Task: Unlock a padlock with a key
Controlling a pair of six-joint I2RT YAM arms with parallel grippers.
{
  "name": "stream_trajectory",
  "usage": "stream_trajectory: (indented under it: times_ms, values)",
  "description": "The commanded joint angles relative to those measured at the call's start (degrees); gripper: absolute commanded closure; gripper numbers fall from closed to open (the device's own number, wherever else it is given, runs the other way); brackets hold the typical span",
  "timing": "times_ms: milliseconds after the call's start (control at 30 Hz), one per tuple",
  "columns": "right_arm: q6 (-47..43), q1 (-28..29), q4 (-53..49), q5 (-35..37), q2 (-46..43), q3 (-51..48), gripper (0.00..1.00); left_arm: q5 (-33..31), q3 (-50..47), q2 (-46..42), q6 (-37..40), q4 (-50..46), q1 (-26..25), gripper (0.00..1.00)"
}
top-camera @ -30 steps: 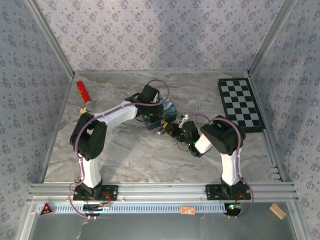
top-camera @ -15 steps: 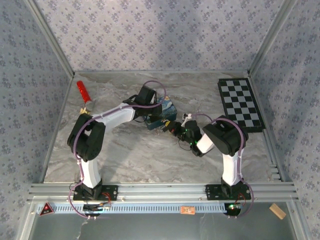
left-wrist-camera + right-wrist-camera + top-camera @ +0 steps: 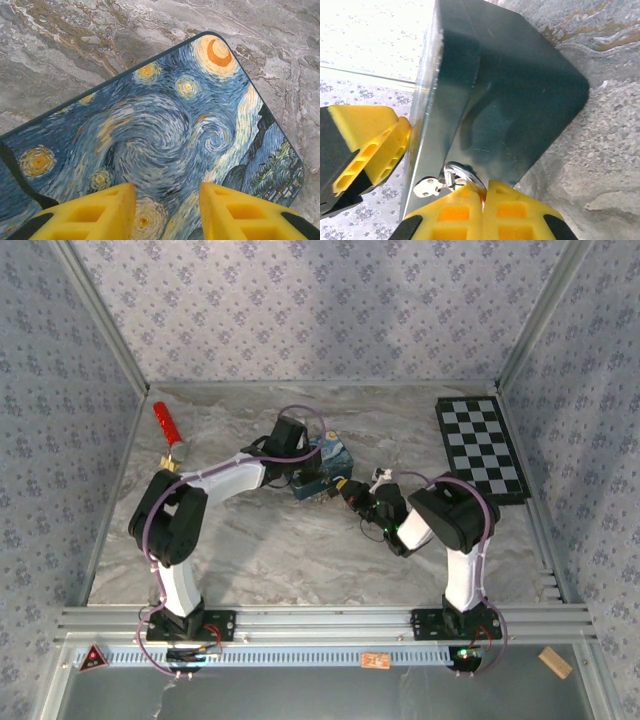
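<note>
The blue painted tin (image 3: 331,456) lies mid-table, its swirled lid (image 3: 165,125) under my left wrist camera. My left gripper (image 3: 167,187) stands over the lid with its jaws apart and nothing between them. Neither of its yellow fingertips (image 3: 395,135) touches the lid's edge. My right gripper (image 3: 484,186) is shut at the tin's dark side wall (image 3: 520,90), next to the left gripper in the top view (image 3: 351,490). A shiny metal ring (image 3: 462,175) with a small pale tag (image 3: 427,187) sticks out from its pads; I take this for the padlock's shackle. The rest of the padlock is hidden.
A black-and-white chessboard (image 3: 480,448) lies at the far right and a red stick (image 3: 168,423) at the far left. A tan wooden block (image 3: 553,661) sits beyond the front rail. Patterned walls enclose the marble table (image 3: 250,540).
The left gripper and the tin have hardly moved. The right gripper has moved up close to the tin's near corner, still shut.
</note>
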Motion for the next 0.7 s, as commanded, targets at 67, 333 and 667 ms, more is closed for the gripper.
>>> stream_trajectory:
  times_ms: [67, 333, 667]
  values:
    - [-4.24, -1.43, -10.58, 1.25, -9.67, -1.07, 1.00, 0.84, -0.23, 2.31, 0.51, -5.10, 2.82, 0.61]
    - [-22.15, -6.12, -51.06, -1.54, -30.26, 2.03, 1.00, -0.25, 4.01, 5.87, 4.43, -6.75, 5.84, 0.61]
    - [-34.07, -14.18, -83.95, -6.65, -40.14, 9.26, 1.00, 2.91, 12.82, 12.49, 12.12, -8.78, 8.69, 0.61]
